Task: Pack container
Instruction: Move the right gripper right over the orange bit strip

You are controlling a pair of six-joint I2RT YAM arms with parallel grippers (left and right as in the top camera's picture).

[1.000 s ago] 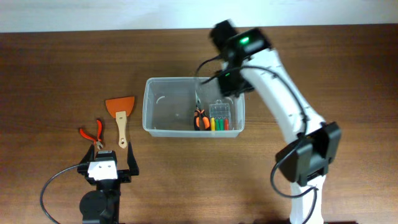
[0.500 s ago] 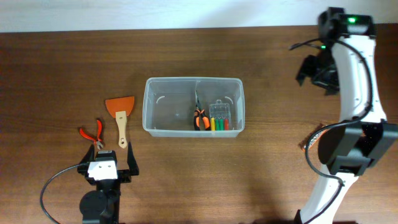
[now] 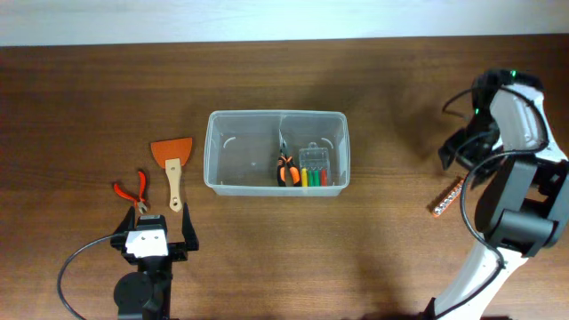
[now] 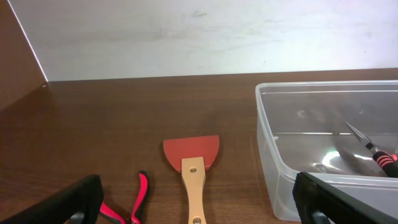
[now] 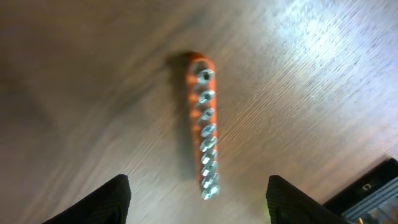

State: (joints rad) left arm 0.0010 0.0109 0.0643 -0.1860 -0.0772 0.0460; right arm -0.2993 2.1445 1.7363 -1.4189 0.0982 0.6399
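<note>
Pack container, pick-up stage. The container (image 3: 233,162) stands at the centre of the overhead view, open side up; its right half already holds orange-handled pliers (image 3: 284,169) and a small clear case of coloured bits (image 3: 313,164), while its left half is free. Towards the left of the frame an orange-bladed scraper (image 3: 172,167) and red-handled pliers (image 3: 132,191) lie on the bench (image 3: 382,258), just ahead of the left gripper (image 3: 153,233), whose jaws stand fully apart and empty. At the far right, well apart from the container, an orange strip of steel bits (image 5: 204,130) lies on the bench beneath the right gripper (image 5: 202,205), whose jaws are spread to either side of it and hold nothing. The step in hand appears to be grasping this strip. It is best done by descending with the jaws across the strip's narrow width, closing on the orange body near mid-length so that it does not tip, then lifting clear before crossing to the container's free half. The bench around the strip is bare, but the right arm's own lower link stands near it, and the container's near wall must be cleared on entry.
</note>
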